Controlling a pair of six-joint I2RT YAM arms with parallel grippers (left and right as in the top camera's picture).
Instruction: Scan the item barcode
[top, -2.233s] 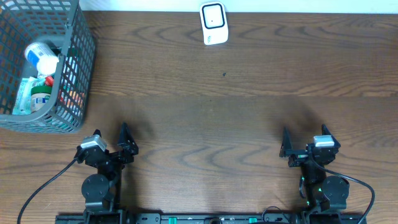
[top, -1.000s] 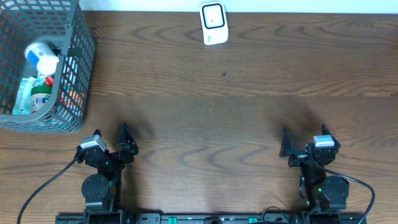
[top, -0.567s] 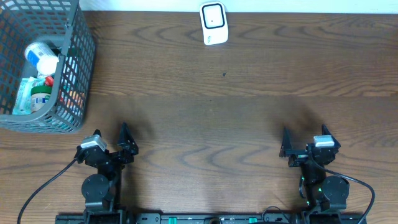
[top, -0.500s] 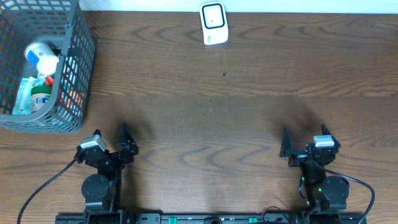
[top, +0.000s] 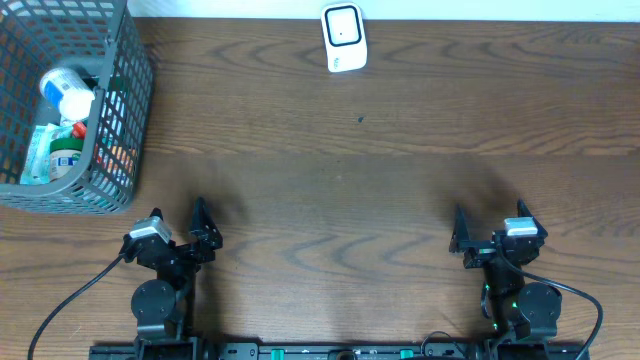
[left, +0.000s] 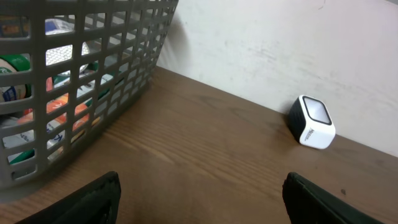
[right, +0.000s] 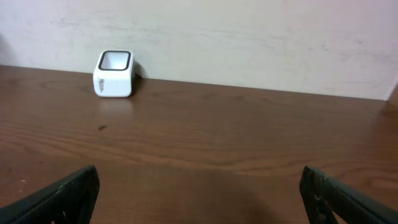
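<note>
Nothing has moved since the frames of the past two seconds; both arms, the basket (top: 120, 120) and the scanner (top: 344, 38) sit just where they sat. The scanner, a small white block with a dark-rimmed window on its upper face, stands at the far edge of the brown wooden table (top: 330, 150), close to the pale wall (right: 249, 37). Well to the left of the scanner, at the same far side, the grey mesh basket holds the items (top: 60, 120) to be scanned; among them a white bottle (top: 65, 88) with a blue end lies on top, with a green-and-white container (top: 66, 152) just below it and something orange behind the mesh; no barcode can be read at this size. The left gripper (top: 178, 222) rests on the near side, well apart from the scanner and to its left, jaws spread wide and holding nothing; in its wrist view its dark fingers (left: 93, 202) frame bare wood, with the basket wall at the left and the scanner at the right. The right gripper (top: 490, 222) rests on the near side to the scanner's right, also well apart from it, jaws fully parted and empty; its fingers (right: 62, 196) frame bare table, the scanner seen far off at the upper left.
</note>
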